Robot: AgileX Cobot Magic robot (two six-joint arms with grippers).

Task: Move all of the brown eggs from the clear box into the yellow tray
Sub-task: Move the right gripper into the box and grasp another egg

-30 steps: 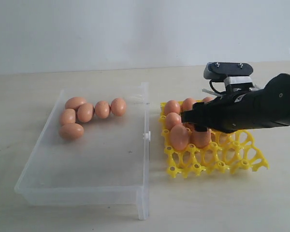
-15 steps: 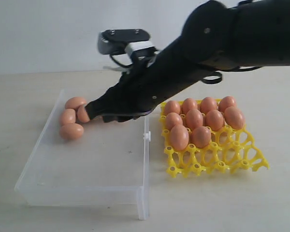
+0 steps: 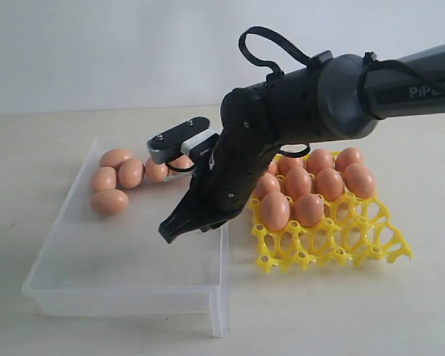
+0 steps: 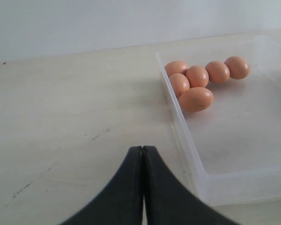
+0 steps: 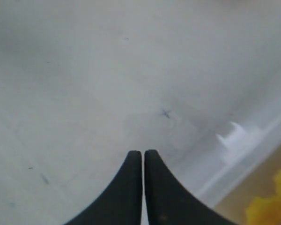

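In the exterior view the right gripper (image 3: 170,231) hangs low over the bare floor of the clear box (image 3: 126,289). Its jaws are pressed together and nothing is between them. The brown eggs (image 3: 110,201) not yet moved lie in a cluster beyond the tip and off to its side, well apart from it. One of them seems half hidden behind the wrist. On such a smooth floor they would roll freely, so we judge that the wall and their neighbours hold them in place. On the other side of this gripper the yellow tray (image 3: 334,241) holds many eggs, each in its own cup, which stops any rolling.

In the left wrist view the left gripper (image 4: 143,150) is also closed and empty, over the table (image 4: 61,117) outside the box. Ahead of it, just inside the wall, six eggs touch one another. They are smooth, matte, orange-brown and all alike.

In the right wrist view the closed tips hover above the box floor, with the white clasp (image 5: 232,133) ahead and to the side. No egg is near, so we think the jaws must spread before any pick.
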